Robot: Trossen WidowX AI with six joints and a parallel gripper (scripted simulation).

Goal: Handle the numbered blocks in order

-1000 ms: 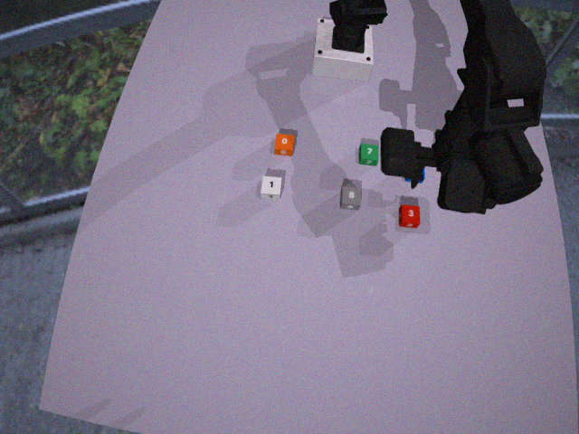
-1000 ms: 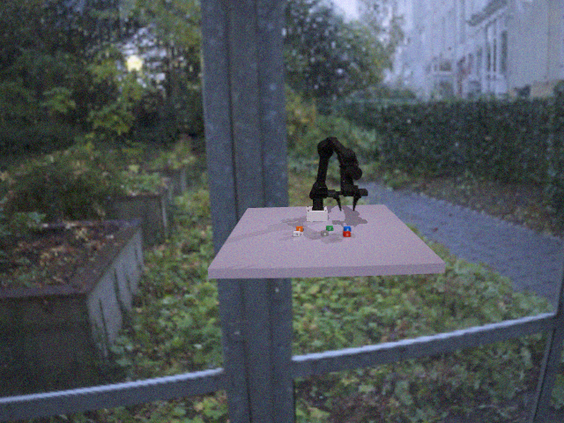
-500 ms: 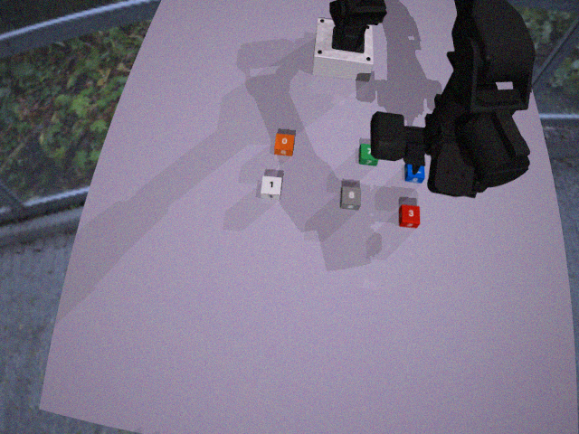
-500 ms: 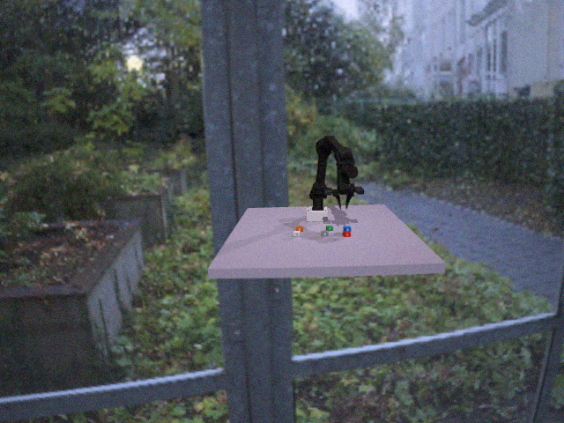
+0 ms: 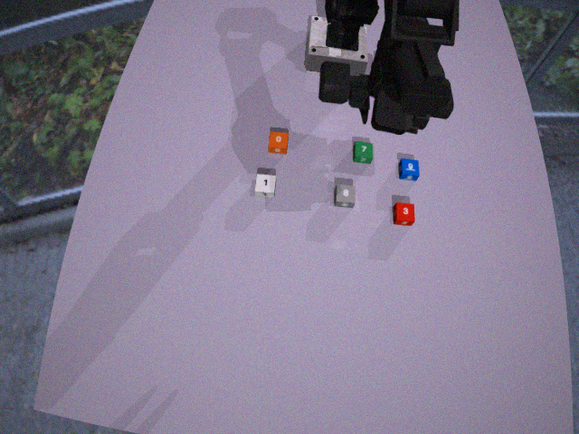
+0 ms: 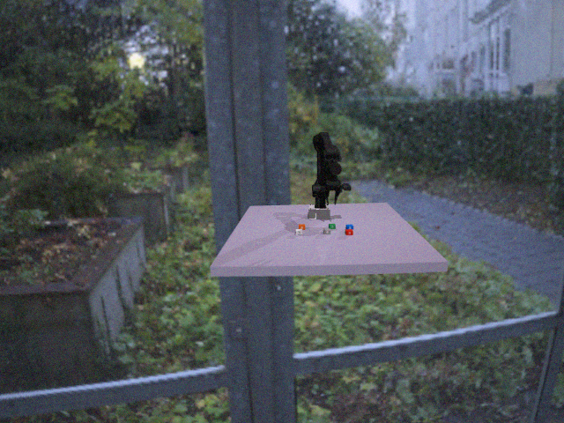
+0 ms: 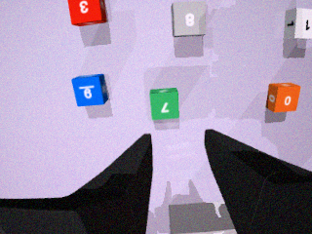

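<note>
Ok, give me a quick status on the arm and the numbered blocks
Gripper partly closed, holding nothing, raised near the base. All six blocks sit apart on the table; green 7 is nearest the fingertips. Nothing blocks access.

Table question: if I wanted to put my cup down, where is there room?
The wide stretch of table nearer the camera than the red block and white block is bare. It is crowded around the green block, near the gripper.

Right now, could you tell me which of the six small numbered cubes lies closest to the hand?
The green cube marked 7: it sits just ahead of the hand, while the other five lie farther out.
</note>
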